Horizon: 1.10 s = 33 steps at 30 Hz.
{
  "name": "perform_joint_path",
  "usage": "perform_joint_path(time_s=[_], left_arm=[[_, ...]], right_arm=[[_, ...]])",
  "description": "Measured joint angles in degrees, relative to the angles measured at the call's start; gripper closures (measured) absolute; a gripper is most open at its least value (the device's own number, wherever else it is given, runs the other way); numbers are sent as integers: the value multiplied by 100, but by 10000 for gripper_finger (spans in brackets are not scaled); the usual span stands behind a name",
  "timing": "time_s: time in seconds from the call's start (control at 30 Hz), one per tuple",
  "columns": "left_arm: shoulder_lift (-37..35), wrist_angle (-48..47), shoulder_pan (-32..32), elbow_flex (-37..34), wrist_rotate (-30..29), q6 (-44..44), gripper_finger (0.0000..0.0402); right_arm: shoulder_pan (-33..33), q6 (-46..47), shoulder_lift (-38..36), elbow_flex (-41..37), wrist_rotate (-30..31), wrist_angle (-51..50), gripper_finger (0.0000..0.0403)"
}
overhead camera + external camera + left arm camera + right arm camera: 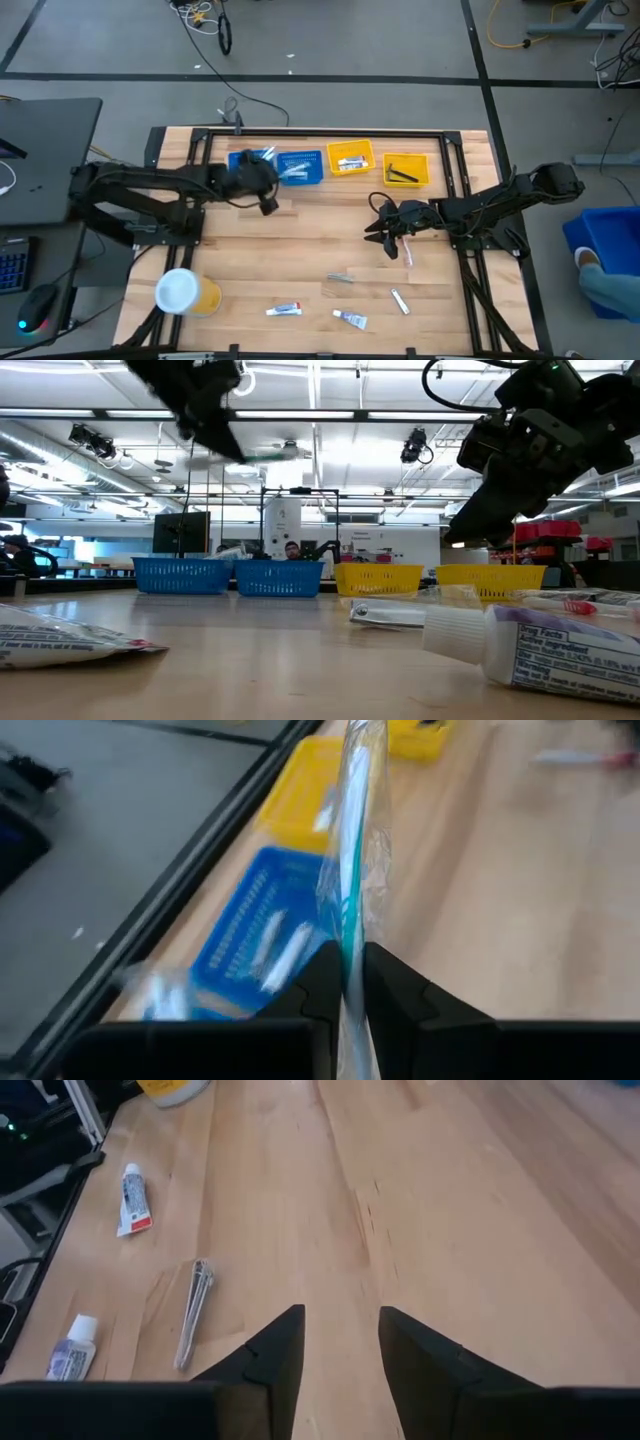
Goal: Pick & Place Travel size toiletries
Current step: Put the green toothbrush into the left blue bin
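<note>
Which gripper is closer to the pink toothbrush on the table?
Right. The right gripper hovers open just beside the pink toothbrush; the left gripper, holding a wrapped toothbrush, is across near the blue trays.

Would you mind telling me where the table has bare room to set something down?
Bare wood lies between the tray row and the loose items, between the left gripper and right gripper. The front is crowded: yellow tub, toothpaste tubes, razor.

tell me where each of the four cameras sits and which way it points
High: overhead, straight down; both arms, wooden table.
Low: table height, facing the blue mesh trays; both arms overhead.
Left wrist: left pincer shut on clear-wrapped toothbrush, over those trays.
Right wrist: open right pincer above table; white toothpaste tube, also seen from overhead.
</note>
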Motion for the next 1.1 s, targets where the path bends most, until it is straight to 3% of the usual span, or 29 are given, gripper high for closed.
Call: perform_joint_path(time_s=[0.3, 0.63, 0.87, 0.97, 1.1], left_arm=[[-898, 1393, 1744, -1857, 897, 313, 369], [-894, 2124, 3373, -2604, 1682, 864, 370], [-810, 2732, 3997, -2974, 2234, 1070, 369], [-683, 2835, 4081, -3077, 2367, 1078, 370], [-444, 3641, 4095, -3286, 2474, 1224, 371]], right_arm=[[-4, -68, 141, 2, 96, 276, 246], [-7, -91, 175, 2, 218, 389, 230], [-7, -90, 175, 2, 219, 389, 222], [-7, -90, 175, 2, 261, 391, 219], [-7, -87, 175, 2, 260, 391, 214]])
